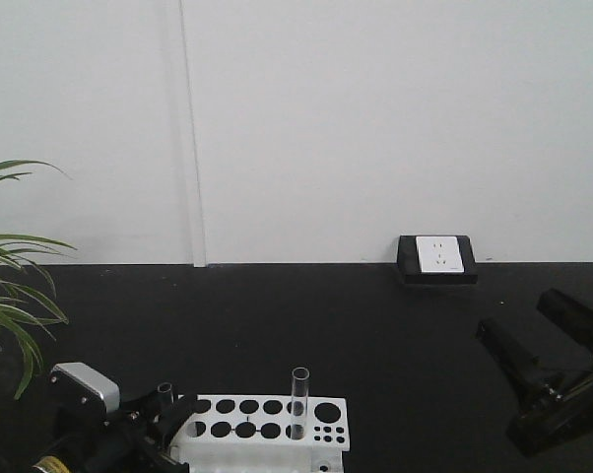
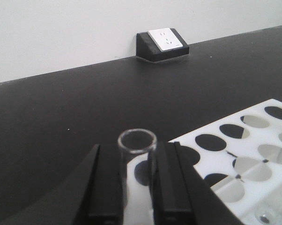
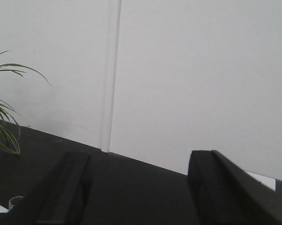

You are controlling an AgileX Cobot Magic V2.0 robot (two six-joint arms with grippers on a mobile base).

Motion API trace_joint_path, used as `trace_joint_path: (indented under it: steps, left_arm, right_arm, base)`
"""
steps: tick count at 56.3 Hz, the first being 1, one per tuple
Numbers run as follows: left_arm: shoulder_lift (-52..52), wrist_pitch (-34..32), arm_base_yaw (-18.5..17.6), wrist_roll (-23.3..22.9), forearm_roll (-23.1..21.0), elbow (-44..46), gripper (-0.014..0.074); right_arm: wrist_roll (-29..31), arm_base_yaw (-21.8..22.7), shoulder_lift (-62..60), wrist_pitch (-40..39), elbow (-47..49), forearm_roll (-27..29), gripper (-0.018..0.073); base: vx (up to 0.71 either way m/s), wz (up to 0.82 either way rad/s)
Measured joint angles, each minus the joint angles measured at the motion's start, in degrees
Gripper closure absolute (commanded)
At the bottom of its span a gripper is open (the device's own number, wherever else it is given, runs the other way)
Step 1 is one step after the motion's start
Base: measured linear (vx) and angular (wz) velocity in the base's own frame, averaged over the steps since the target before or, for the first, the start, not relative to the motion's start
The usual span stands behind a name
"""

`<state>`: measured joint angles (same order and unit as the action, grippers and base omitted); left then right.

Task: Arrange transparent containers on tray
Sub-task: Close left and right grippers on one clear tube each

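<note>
A clear glass test tube (image 2: 137, 140), one of the transparent containers, stands upright between the two black fingers of my left gripper (image 2: 136, 157), which is shut on it just below the rim. In the front view this gripper (image 1: 168, 406) sits at the left end of the white rack (image 1: 267, 426), and the tube's rim (image 1: 164, 391) pokes up above it. A second test tube (image 1: 299, 402) stands in a rack hole. My right gripper (image 1: 514, 311) hovers at the right, open and empty, with a wide gap in its wrist view (image 3: 138, 157). The tray is the white rack.
The rack of round holes (image 2: 253, 140) lies on a black table. A black-and-white wall socket box (image 1: 434, 256) sits at the table's far edge against the white wall. Green plant leaves (image 1: 11, 286) hang in at the left.
</note>
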<state>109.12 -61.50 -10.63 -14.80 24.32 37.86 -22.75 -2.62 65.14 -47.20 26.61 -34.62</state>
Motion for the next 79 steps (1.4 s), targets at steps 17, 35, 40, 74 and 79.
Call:
trace_joint_path:
  steps: [17, 35, 40, 74, 79]
  left_arm:
    - [-10.39, 3.7, 0.0, -2.09, 0.32, 0.07, 0.0604]
    - [-32.73, 28.69, 0.0, -8.02, 6.5, 8.71, 0.0602]
    - [-37.26, 31.24, 0.0, -11.46, 6.69, 10.45, 0.0602]
    - [-45.24, 44.98, 0.0, -16.9, 9.43, 10.5, 0.0602]
    - [-45.24, 45.08, 0.0, -16.92, 9.39, 10.5, 0.0602]
  right_arm:
    - [0.0, 0.0, 0.0, 1.11, 0.0, 0.0, 0.009]
    - [-0.6, -0.08, 4.66, 1.33, 0.02, -5.06, 0.009]
    - [-0.69, -1.6, 8.96, 0.37, 0.9, -5.51, 0.009]
    - [-3.34, -14.0, 34.95, -9.4, 15.0, -8.65, 0.009]
    - [-3.8, -14.0, 36.88, -10.6, 16.4, -8.76, 0.009]
  base:
    - [0.0, 0.0]
    - [0.0, 0.0]
    - [0.0, 0.0]
    - [0.0, 0.0]
    - [0.0, 0.0]
